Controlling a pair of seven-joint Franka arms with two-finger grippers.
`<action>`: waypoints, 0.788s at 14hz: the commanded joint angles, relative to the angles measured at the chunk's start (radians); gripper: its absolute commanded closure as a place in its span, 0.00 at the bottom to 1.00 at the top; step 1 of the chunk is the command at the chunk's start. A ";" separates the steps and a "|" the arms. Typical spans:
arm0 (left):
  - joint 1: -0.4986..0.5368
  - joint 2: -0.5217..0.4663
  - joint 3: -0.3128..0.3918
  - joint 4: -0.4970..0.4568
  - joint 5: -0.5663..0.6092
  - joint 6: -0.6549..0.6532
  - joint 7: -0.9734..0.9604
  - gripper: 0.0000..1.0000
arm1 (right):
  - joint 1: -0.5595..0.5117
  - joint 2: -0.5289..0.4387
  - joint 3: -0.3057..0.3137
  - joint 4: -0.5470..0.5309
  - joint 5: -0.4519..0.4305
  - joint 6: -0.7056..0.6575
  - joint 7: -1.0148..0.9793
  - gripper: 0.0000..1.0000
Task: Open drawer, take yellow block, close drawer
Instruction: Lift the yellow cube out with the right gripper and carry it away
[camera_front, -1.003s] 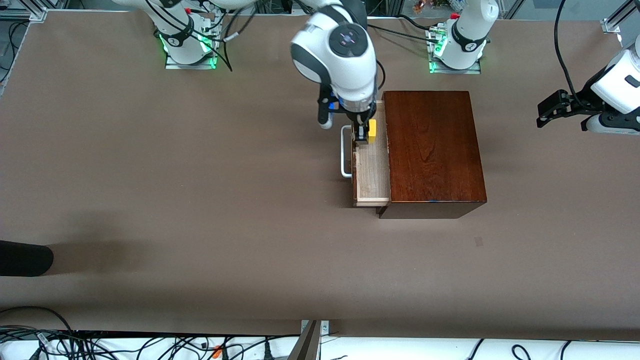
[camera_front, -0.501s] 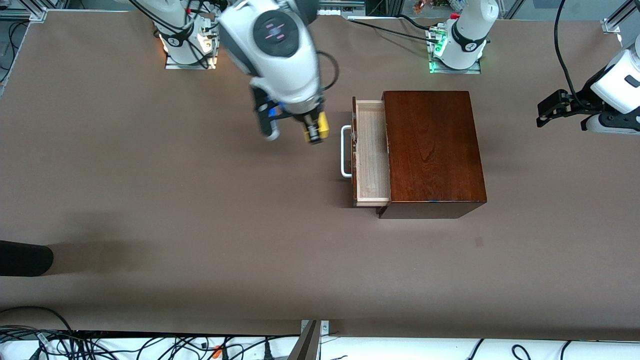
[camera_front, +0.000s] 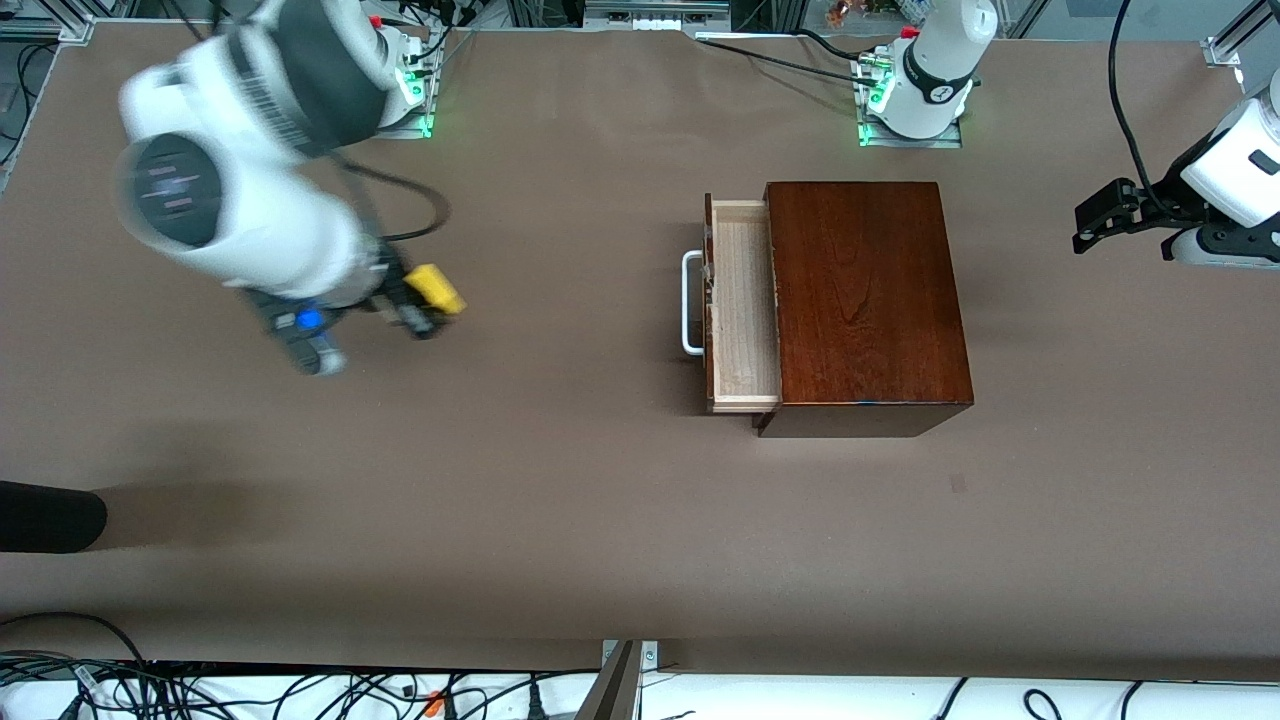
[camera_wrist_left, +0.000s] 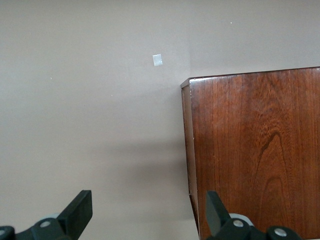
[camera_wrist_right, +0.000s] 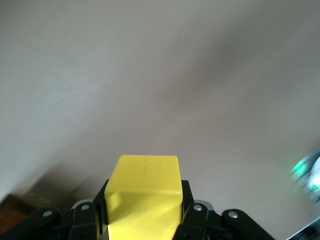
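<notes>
The yellow block (camera_front: 434, 288) hangs in the air, clamped in my right gripper (camera_front: 424, 306) over bare table toward the right arm's end, well away from the drawer. In the right wrist view the yellow block (camera_wrist_right: 145, 192) fills the space between the black fingers (camera_wrist_right: 187, 205) of the right gripper (camera_wrist_right: 145, 215). The drawer (camera_front: 742, 305) stands pulled out of the dark wooden box (camera_front: 865, 300), its pale tray showing nothing inside, white handle (camera_front: 690, 302) toward the right arm's end. My left gripper (camera_front: 1100, 215) waits open above the table past the box; its wrist view shows the left gripper (camera_wrist_left: 148, 220) wide apart beside the box (camera_wrist_left: 255, 150).
A small pale tape patch (camera_front: 958, 483) lies on the brown table nearer the front camera than the box. A black object (camera_front: 50, 515) pokes in at the right arm's end. Cables (camera_front: 300, 690) run along the near edge.
My right arm lifted the yellow block out of the drawer and swung it fast toward the right arm's end of the table. The drawer stays open; the left arm has not moved.
</notes>
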 joint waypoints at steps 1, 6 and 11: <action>-0.004 0.011 0.007 0.030 -0.011 -0.024 0.012 0.00 | 0.002 -0.090 -0.121 -0.156 0.021 0.023 -0.319 0.99; -0.004 0.011 0.007 0.030 -0.011 -0.024 0.012 0.00 | 0.002 -0.092 -0.357 -0.309 0.010 0.154 -0.819 0.98; -0.007 0.013 0.007 0.031 -0.014 -0.025 0.011 0.00 | 0.002 -0.083 -0.472 -0.516 0.012 0.450 -1.119 0.99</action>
